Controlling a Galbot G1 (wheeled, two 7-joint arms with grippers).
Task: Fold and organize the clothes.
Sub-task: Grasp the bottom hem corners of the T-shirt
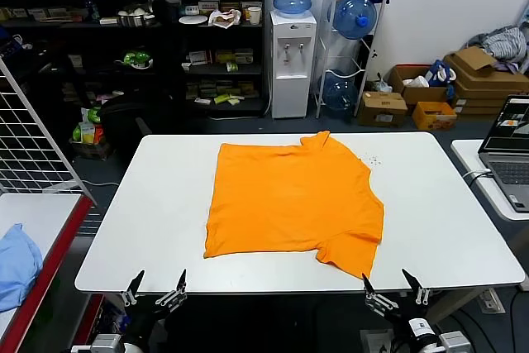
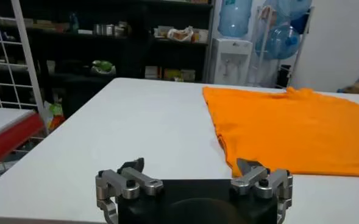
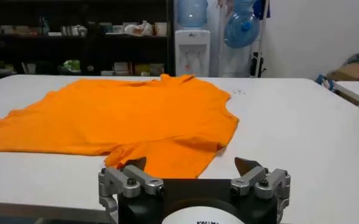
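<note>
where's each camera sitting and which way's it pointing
Head view: high on the robot's head, looking forward and down at the white table and orange T-shirt; left gripper and right gripper show open at the near edge.
Left wrist view: low at the near edge, facing across the table to the shelves; left gripper in front.
Right wrist view: the same, nearer the sleeve; right gripper in front.
Shared: all show the T-shirt and the water dispenser.

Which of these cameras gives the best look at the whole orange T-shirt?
The head view: it looks down on the T-shirt, spread flat on the white table, with every edge in sight. The left wrist view sees it low from one side, cut off at the picture's edge; the right wrist view shows it low, near sleeve foremost.
</note>
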